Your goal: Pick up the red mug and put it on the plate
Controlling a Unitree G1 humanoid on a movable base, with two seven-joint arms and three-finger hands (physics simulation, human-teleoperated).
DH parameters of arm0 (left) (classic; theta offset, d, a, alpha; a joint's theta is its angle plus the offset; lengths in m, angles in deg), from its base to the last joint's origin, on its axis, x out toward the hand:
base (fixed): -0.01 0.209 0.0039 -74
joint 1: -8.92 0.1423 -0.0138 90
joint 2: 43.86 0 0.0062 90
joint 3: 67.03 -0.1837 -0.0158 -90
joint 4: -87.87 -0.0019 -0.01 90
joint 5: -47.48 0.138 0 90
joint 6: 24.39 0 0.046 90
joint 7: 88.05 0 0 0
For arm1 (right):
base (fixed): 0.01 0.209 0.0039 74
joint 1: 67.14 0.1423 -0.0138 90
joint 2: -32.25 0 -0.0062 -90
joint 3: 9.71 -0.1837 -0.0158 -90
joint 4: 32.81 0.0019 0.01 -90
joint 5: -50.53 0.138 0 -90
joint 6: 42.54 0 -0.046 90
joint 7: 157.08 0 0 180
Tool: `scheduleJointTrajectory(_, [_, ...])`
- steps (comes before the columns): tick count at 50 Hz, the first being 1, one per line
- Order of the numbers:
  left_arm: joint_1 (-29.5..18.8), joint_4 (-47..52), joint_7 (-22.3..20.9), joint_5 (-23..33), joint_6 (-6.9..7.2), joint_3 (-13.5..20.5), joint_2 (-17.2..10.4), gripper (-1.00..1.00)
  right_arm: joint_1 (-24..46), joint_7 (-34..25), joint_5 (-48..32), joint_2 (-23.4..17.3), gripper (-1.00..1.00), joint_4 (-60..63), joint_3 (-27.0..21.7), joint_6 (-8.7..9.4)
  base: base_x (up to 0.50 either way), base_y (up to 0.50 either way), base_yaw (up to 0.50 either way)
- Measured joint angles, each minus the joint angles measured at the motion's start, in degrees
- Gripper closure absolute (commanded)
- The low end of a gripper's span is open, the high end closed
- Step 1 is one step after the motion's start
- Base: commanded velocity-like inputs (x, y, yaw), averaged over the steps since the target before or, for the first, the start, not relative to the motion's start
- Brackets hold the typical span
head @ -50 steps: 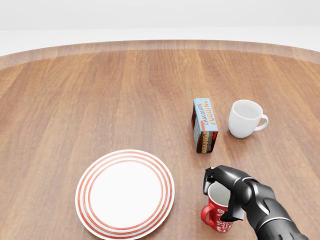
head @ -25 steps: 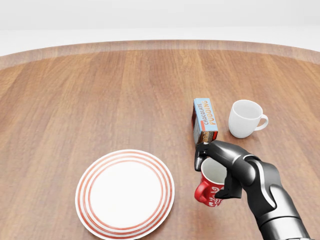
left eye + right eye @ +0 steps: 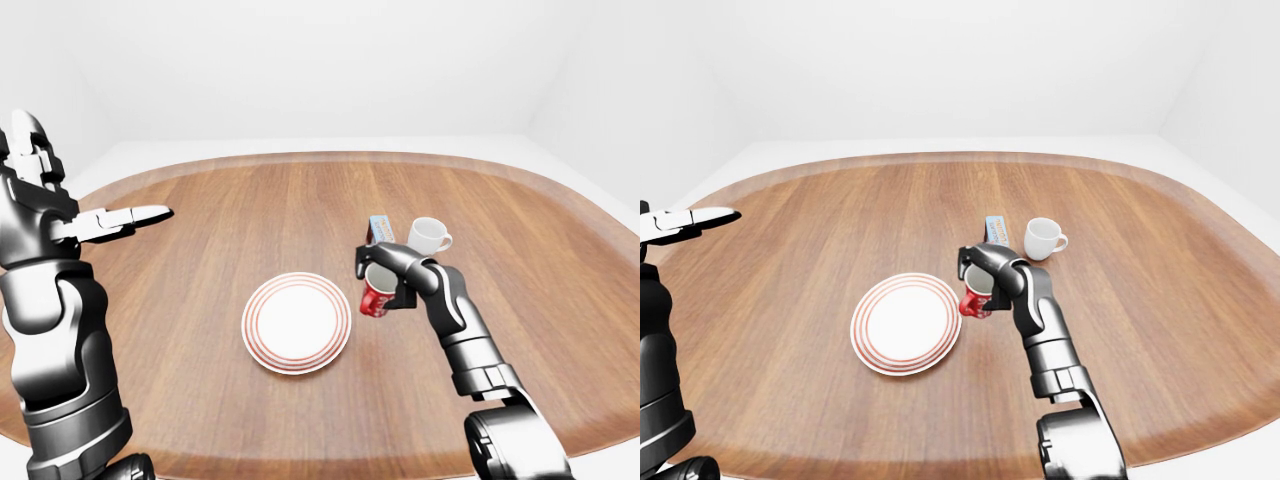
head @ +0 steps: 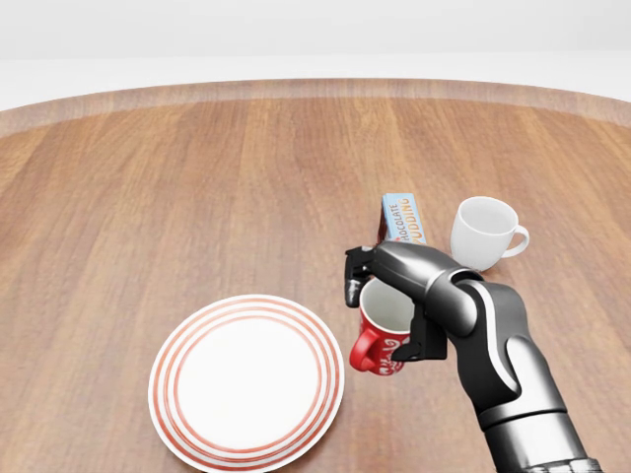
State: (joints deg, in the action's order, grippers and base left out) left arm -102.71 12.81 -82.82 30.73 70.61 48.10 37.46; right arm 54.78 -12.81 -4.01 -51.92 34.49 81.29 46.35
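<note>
I'm looking at my right arm (image 4: 498, 365): glossy black shells over a silver-grey forearm, with a ribbed grey collar near the wrist joint. The right hand (image 4: 394, 286) is showing dark, chunky, segmented fingers (image 4: 353, 279). My left arm (image 3: 55, 330) is showing the same black and gunmetal casing in bulky rounded segments, and the left hand (image 3: 125, 218) is carrying pale, tapered fingertips (image 3: 155, 212).

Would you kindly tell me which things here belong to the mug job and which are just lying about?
Belonging to the job: red mug, plate, right hand holding the mug.
Just lying about: white mug, pudding box.
</note>
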Motion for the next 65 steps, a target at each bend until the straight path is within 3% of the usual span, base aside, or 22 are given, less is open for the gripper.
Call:
scheduleJointTrajectory(26, [-0.2,-0.4,0.0,-0.4,0.0,0.2,-0.3,-1.0,16.4,7.4,-2.1,6.1,1.0,-22.9,3.5,-3.84,0.0,0.0,0.0])
scheduleJointTrajectory(43, [0.1,-0.6,0.0,-0.4,0.0,0.1,-0.1,-1.0,24.1,14.9,-2.9,11.4,1.0,-37.9,5.5,-3.9,0.0,0.0,0.0])
scheduleJointTrajectory(65, [0.0,-0.3,-0.1,-0.1,0.0,-0.1,0.0,-1.0,27.7,19.0,-3.9,17.1,1.0,-43.9,7.0,-3.9,0.0,0.0,0.0])
